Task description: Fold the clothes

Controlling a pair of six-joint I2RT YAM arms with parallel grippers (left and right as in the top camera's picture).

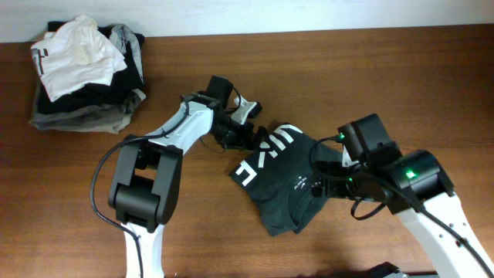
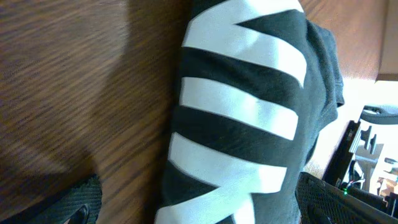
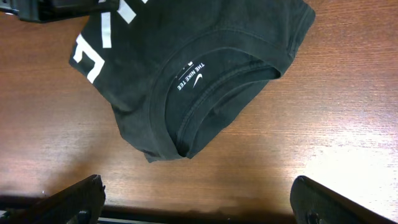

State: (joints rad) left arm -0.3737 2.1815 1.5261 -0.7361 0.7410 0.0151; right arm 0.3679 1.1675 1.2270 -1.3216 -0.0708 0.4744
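Left pincer [image 2: 205, 202] and right pincer [image 3: 199, 202] are being held wide open and empty over the black T-shirt [image 1: 282, 185], bundled near the middle of the bench [image 1: 432, 77]. Its folds are being risked: cloth snagged by a rising finger would be dragged loose.

Even bright light, soft shadows, T-shirt [image 2: 242, 118] slightly blurred

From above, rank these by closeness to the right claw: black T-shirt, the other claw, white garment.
1. black T-shirt: directly under the right gripper.
2. left gripper: at the shirt's upper-left edge.
3. white garment: far off at top left.
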